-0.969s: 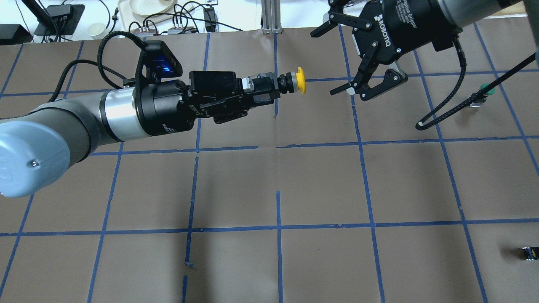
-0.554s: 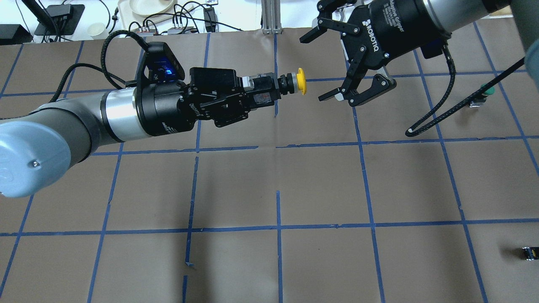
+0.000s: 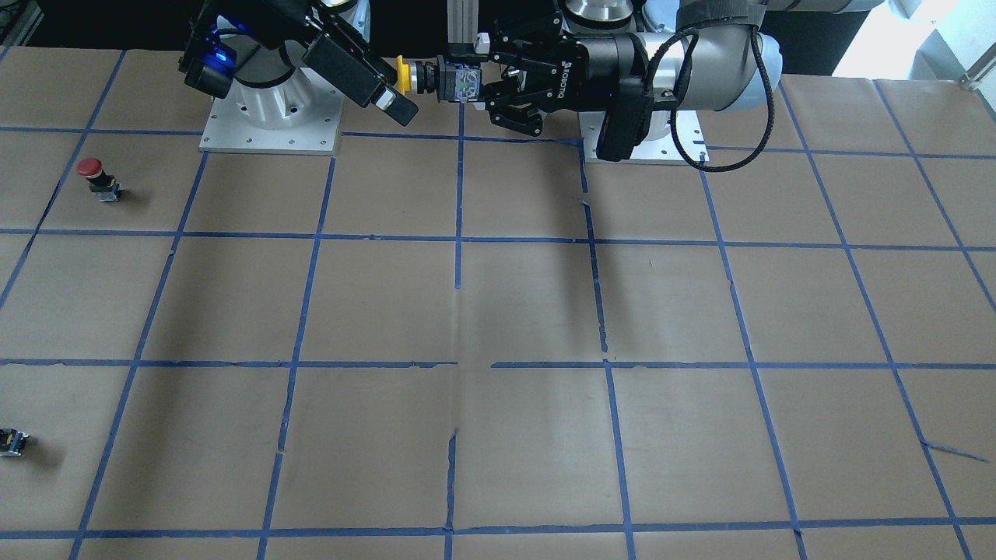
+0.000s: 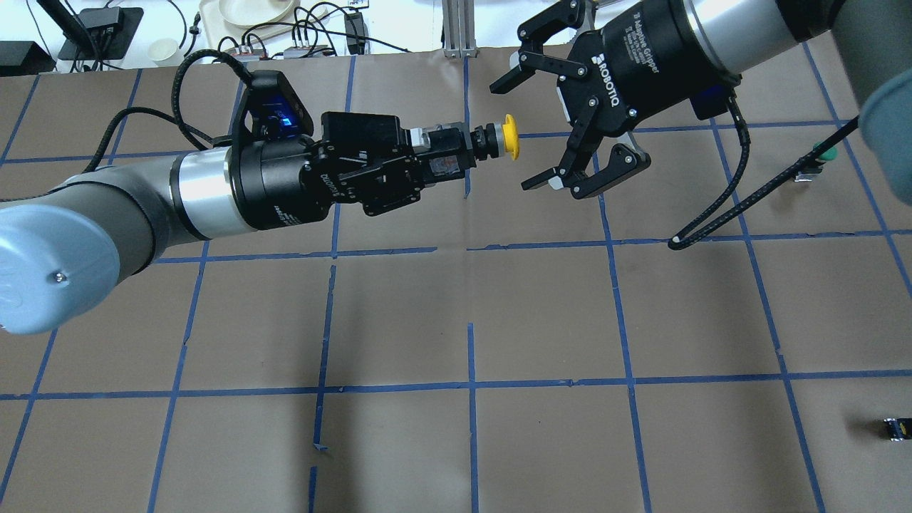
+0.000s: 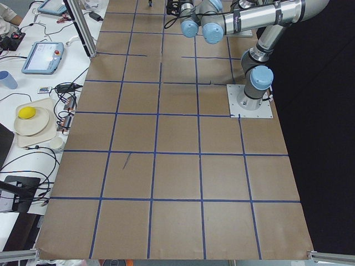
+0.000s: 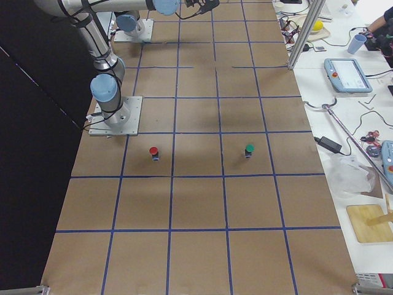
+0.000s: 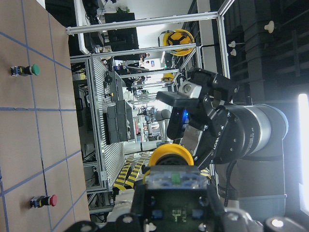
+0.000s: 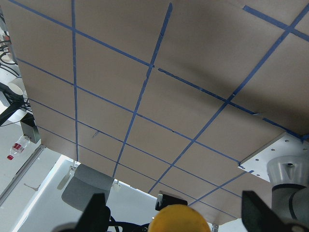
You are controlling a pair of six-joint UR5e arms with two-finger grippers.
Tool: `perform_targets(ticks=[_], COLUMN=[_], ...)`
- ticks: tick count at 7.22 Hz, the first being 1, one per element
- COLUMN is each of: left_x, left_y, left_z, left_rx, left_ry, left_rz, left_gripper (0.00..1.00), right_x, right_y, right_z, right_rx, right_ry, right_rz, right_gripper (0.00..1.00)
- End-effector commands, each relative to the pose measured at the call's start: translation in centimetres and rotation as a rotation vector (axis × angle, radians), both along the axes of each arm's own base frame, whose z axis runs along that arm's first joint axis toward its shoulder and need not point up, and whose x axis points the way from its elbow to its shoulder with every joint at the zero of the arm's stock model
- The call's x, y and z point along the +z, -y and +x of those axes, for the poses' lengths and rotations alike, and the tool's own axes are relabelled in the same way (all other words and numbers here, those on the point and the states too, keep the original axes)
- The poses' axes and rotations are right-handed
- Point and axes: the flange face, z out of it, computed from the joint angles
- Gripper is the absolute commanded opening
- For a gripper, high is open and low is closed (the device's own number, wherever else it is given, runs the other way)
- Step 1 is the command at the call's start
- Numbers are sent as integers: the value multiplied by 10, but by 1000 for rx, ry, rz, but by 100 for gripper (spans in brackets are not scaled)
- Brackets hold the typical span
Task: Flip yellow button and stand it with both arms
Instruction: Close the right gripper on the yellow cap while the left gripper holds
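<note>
Brown paper covers the bench [image 4: 541,313], taped off into big squares with blue lines, and both arms are working up at the robot's end of it, well above the surface. The left arm [image 4: 107,206] reaches out level across the bench, wrist laid flat, its blue light glowing. The left gripper [image 4: 436,153] has its jaws closed tight on the boxy base of the yellow button [image 4: 509,135], which it holds sideways in the air, cap pointing straight at the other arm.

The right arm [image 4: 719,28] comes in from the far corner, angled down towards that cap. The right gripper [image 4: 513,137] has its jaws spread wide with nothing in them, one finger on each side of the yellow cap and clear of it. From its own wrist camera the cap sits low in the middle, between the two dark fingers.

Out on the robot's right there is a red button [image 3: 92,167] standing upright and a green button [image 4: 823,151] standing farther out. A black cable loop [image 4: 712,214] hangs off the right wrist.

Past the bench runs a white counter [image 4: 178,28] with tangled leads, a plate [image 4: 249,11] and a small cup [image 4: 162,50]; a tablet [image 5: 44,55] lies beside it
</note>
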Motion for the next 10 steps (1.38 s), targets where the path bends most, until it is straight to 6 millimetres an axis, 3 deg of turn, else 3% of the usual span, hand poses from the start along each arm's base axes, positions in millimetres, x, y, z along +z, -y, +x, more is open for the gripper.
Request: perform_targets(ticks=[1,4,8,10], left_x=[1,1,1,-1], left_y=[0,-1,-1,-1], left_z=[0,0,0,0], left_rx=[0,0,-1,-1], left_ry=[0,1,3,3], left_rz=[-3,-14,-20,-18], left_gripper=[19,19,19,19], right_x=[5,6,15,15], right_y=[-2,-9,-18,-17], right_z=[1,2,2,2], right_rx=[0,3,3,2], right_ry=[0,-3,-1,0], right_rz=[-7,-10,-30,-30], right_gripper=[99,83,74,44])
